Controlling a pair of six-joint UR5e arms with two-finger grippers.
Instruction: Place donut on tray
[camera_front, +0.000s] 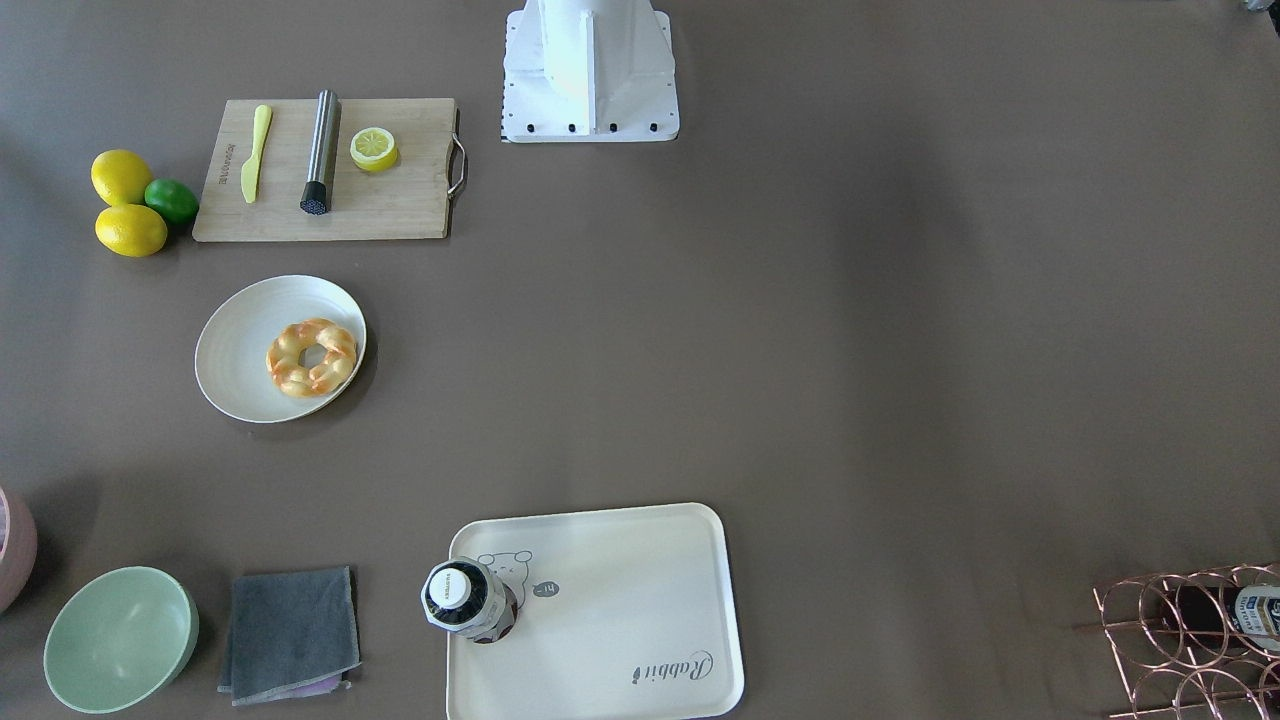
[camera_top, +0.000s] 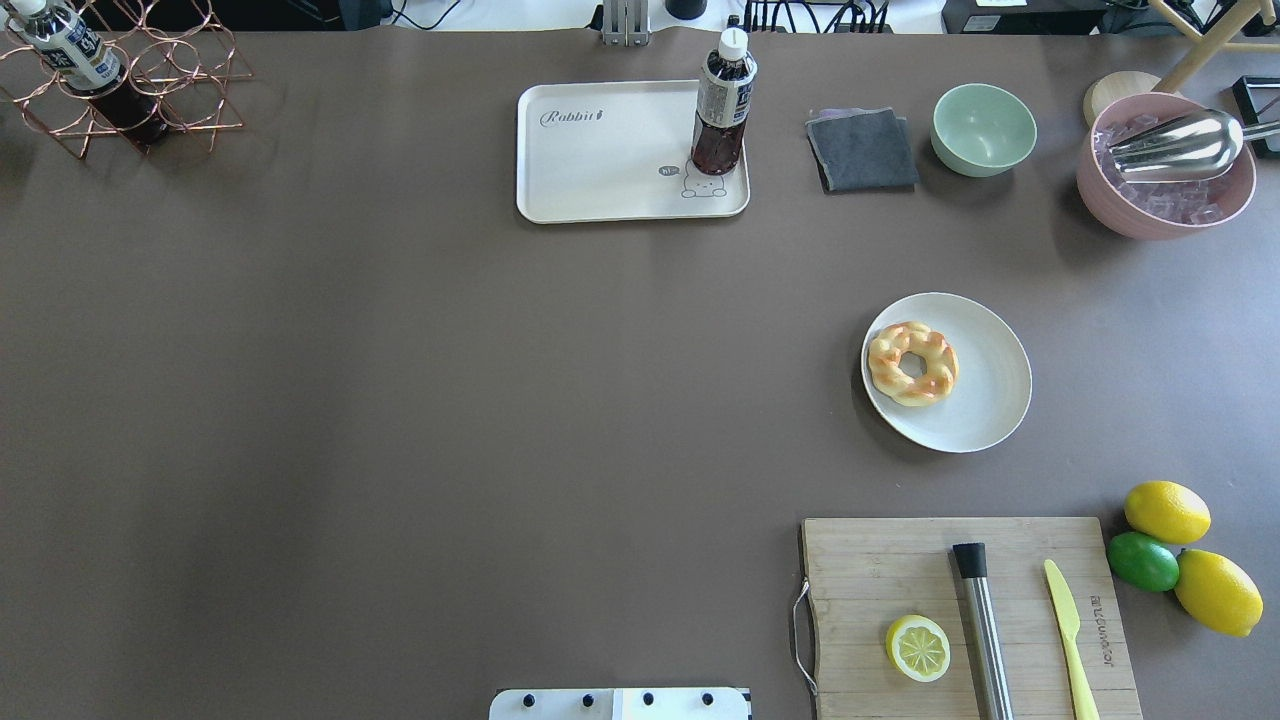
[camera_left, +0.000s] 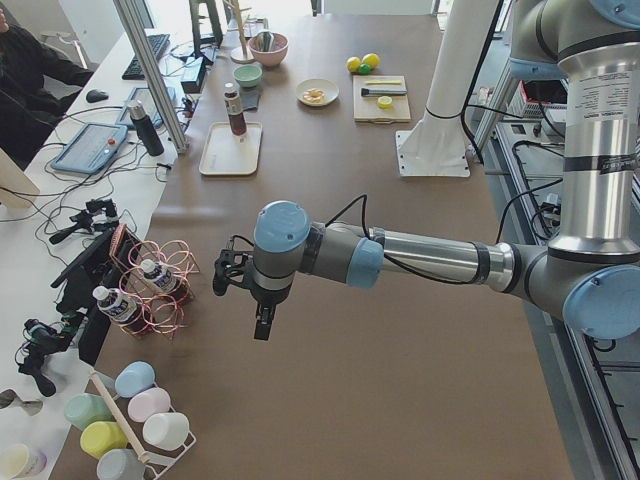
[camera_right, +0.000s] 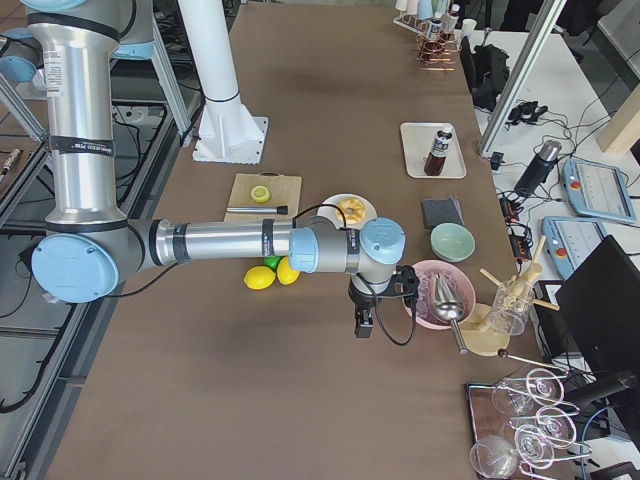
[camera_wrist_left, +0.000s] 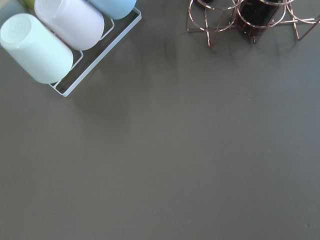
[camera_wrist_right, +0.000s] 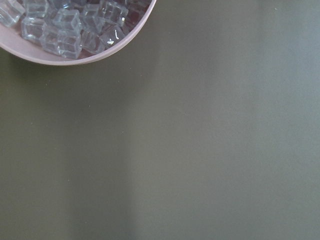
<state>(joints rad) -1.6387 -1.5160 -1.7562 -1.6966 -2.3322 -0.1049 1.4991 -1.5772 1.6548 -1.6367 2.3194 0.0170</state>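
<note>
The donut is a golden braided ring lying on a round white plate; it also shows in the overhead view. The cream tray, also in the overhead view, stands apart from it, with a dark drink bottle upright on its bear corner. Neither gripper appears in the overhead or front views. The left gripper hangs over the table end by the copper rack. The right gripper hangs beside the pink ice bowl. I cannot tell whether either is open or shut.
A wooden cutting board holds a lemon half, a steel tube and a yellow knife. Lemons and a lime lie beside it. A green bowl, grey cloth, pink ice bowl and copper rack line the far edge.
</note>
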